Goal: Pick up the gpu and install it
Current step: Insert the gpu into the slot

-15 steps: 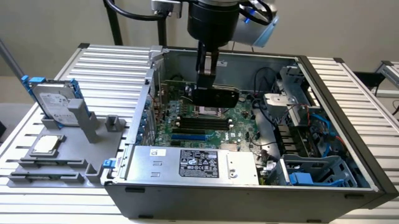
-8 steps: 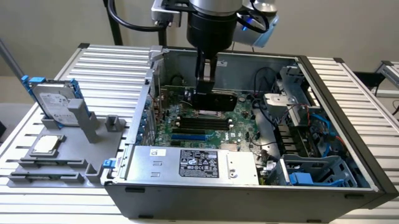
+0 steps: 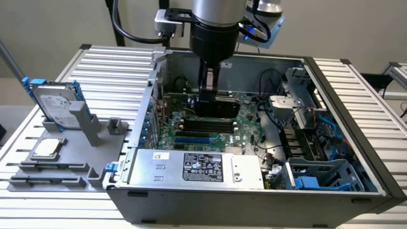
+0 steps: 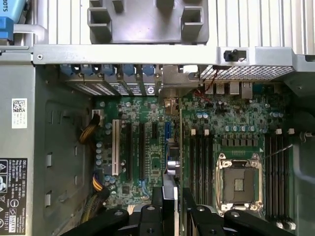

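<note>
The gpu (image 3: 219, 109) hangs upright inside the open computer case (image 3: 254, 195), just over the green motherboard (image 3: 190, 131). My gripper (image 3: 212, 95) comes straight down from above and is shut on it. In the wrist view I see the gpu (image 4: 173, 169) edge-on as a thin strip between my black fingers (image 4: 157, 206). Its silver bracket end points toward the rear slot openings (image 4: 123, 86). It stands over the board between the long expansion slots (image 4: 129, 147) and the memory slots (image 4: 199, 157). Whether its edge touches a slot I cannot tell.
A silver power supply (image 3: 197, 167) fills the case's near side, and a blue drive cage (image 3: 318, 176) sits at the exterior view's right. The open processor socket (image 4: 238, 184) lies beside the memory slots. Outside, a grey fixture (image 3: 76, 152) holds a blue-railed hard drive (image 3: 57, 107) and a cpu chip (image 3: 47, 149).
</note>
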`<state>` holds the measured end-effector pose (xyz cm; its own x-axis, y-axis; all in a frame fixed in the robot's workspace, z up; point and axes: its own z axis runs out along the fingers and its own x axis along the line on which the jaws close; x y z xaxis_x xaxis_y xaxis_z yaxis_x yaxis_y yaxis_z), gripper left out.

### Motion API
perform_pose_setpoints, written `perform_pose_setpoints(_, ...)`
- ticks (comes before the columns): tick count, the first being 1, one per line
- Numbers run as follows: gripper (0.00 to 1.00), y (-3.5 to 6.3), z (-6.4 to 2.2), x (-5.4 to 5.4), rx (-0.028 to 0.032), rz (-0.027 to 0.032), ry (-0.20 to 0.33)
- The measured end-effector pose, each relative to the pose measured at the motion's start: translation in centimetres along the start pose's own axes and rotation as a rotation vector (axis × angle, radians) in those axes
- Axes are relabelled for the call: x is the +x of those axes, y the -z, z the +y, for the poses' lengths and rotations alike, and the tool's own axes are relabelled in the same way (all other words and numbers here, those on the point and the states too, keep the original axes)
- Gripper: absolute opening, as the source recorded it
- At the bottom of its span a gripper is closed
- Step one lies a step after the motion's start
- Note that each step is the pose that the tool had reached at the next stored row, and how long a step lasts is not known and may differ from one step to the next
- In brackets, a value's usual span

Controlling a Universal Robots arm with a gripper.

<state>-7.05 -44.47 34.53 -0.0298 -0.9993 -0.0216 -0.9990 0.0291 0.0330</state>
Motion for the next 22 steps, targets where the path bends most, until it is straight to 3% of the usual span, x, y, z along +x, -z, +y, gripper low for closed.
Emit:
perform_pose_setpoints(13,0.27,-2.40,0.79,-0.2,0.0008,0.0000,0.004)
perform_pose_setpoints(22,0.27,-4.03,0.78,-0.1,0.0006,0.0004,0.011)
